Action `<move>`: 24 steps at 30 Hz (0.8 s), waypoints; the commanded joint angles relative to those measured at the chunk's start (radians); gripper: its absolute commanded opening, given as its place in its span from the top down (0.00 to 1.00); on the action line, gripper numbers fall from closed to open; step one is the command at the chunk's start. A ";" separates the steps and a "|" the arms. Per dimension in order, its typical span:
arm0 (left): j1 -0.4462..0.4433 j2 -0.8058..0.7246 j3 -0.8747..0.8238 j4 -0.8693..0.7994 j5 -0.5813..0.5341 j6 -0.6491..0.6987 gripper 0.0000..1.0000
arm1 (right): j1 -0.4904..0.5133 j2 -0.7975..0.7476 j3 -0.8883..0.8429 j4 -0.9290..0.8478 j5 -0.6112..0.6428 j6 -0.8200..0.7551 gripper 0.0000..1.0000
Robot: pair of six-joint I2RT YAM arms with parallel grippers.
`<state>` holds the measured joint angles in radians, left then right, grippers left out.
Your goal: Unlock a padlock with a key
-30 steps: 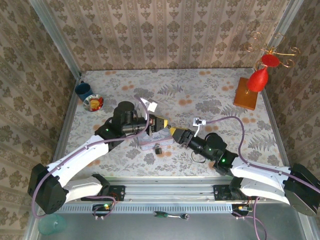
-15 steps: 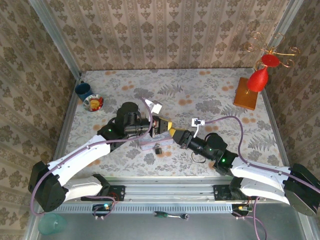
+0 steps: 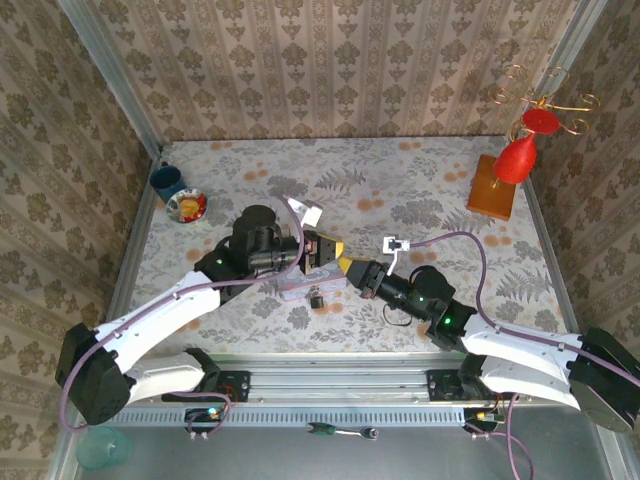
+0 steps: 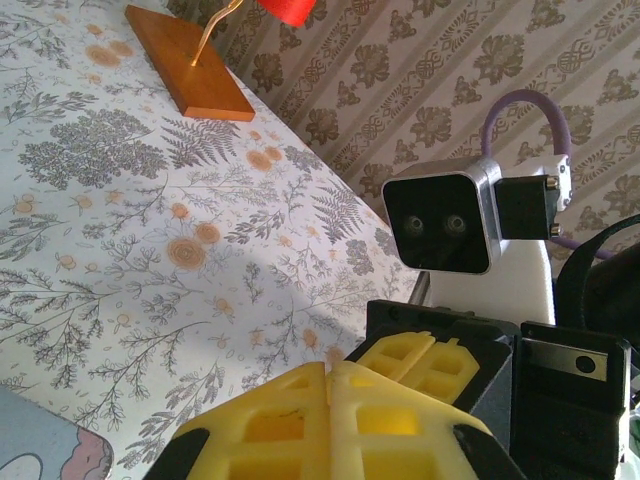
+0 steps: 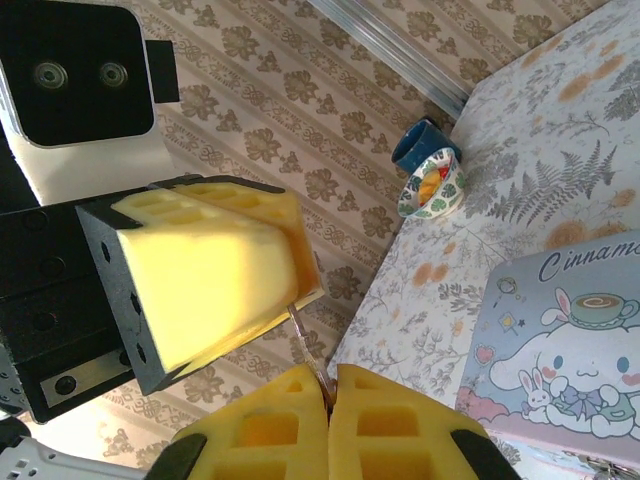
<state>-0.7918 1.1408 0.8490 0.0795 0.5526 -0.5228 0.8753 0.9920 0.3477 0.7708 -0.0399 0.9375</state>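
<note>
Sitting beside pastel tin [image 5: 560,330]: tiny dark padlock [image 3: 316,297]

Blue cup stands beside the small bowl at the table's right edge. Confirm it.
Not quite: wrong side. The blue cup stands beside the small bowl at the table's left edge, as the top external view shows.
</note>
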 commanded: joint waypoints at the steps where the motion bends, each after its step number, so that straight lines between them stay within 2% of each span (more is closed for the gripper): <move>1: 0.001 -0.029 -0.008 0.023 -0.043 0.020 0.93 | 0.007 -0.022 0.042 -0.050 0.002 -0.015 1.00; 3: 0.004 -0.034 -0.004 0.010 -0.051 0.035 0.82 | 0.011 -0.023 0.051 -0.073 0.003 -0.010 1.00; 6: 0.011 -0.051 -0.004 -0.012 -0.064 0.071 0.59 | 0.017 -0.028 0.055 -0.105 0.003 -0.016 1.00; 8: 0.024 -0.069 0.002 -0.045 -0.069 0.099 0.45 | 0.017 -0.049 0.089 -0.220 0.001 -0.047 1.00; 9: 0.035 -0.083 0.005 -0.066 -0.071 0.111 0.41 | 0.019 -0.072 0.123 -0.331 0.008 -0.081 1.00; 12: 0.078 -0.131 0.014 -0.148 -0.107 0.128 0.37 | 0.025 -0.137 0.210 -0.610 0.060 -0.178 1.00; 14: 0.111 -0.148 0.037 -0.253 -0.146 0.139 0.36 | 0.024 -0.175 0.239 -0.734 0.098 -0.224 1.00; 17: 0.138 -0.140 0.097 -0.485 -0.311 0.149 0.35 | 0.024 -0.224 0.282 -0.913 0.144 -0.306 1.00; 21: 0.094 -0.125 0.120 -0.719 -0.550 0.148 0.34 | 0.024 -0.261 0.319 -1.126 0.221 -0.385 1.00; 24: 0.034 -0.133 0.083 -0.798 -0.608 0.145 0.27 | 0.021 -0.286 0.319 -1.223 0.287 -0.416 1.00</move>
<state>-0.7204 1.0111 0.9459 -0.5266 0.0910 -0.3916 0.8948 0.7273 0.6487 -0.2379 0.1425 0.6033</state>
